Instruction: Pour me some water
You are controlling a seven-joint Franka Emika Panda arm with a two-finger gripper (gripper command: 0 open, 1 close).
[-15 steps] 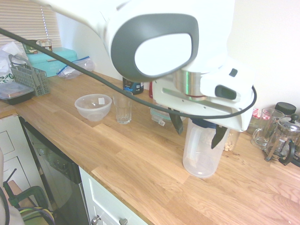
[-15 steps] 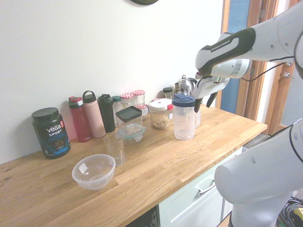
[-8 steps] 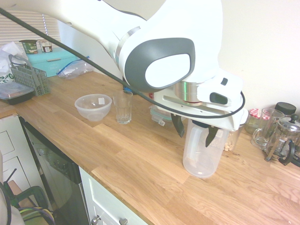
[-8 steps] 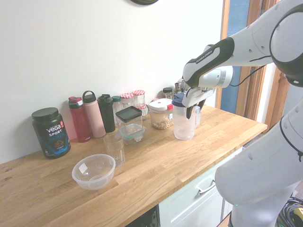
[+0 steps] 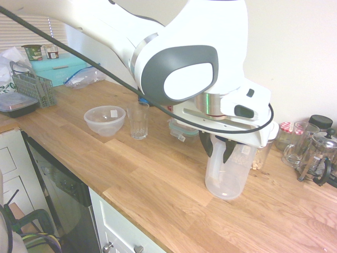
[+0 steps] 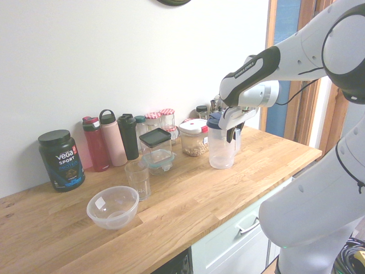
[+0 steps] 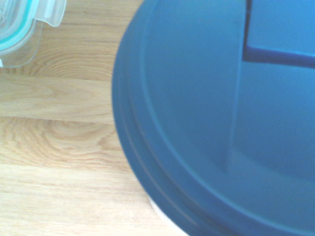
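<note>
The tall clear plastic jug point(image 5: 226, 176) point(image 6: 221, 149) with a dark blue lid point(image 6: 217, 121) point(image 7: 211, 118) stands upright on the wooden counter. Any water in it is too faint to make out. My gripper point(image 5: 219, 154) point(image 6: 231, 136) comes down beside the lid. Its fingers stand close together on the jug's handle, on the side away from the drinking glass. That empty clear glass point(image 5: 138, 120) point(image 6: 138, 178) stands further along the counter. In the wrist view the blue lid fills most of the picture.
A clear plastic bowl point(image 5: 105, 120) point(image 6: 113, 206) sits beside the glass. Along the wall stand bottles, a black Vega tub point(image 6: 61, 160), a dark-lidded container point(image 6: 157, 148) and a white-lidded box of nuts point(image 6: 194, 138). A French press point(image 5: 318, 155) and a glass mug point(image 5: 299, 143) are beyond the jug.
The gripper has come down to the jug's handle, and its fingers, wide apart a second ago, have closed in on it. The jug has not moved.
</note>
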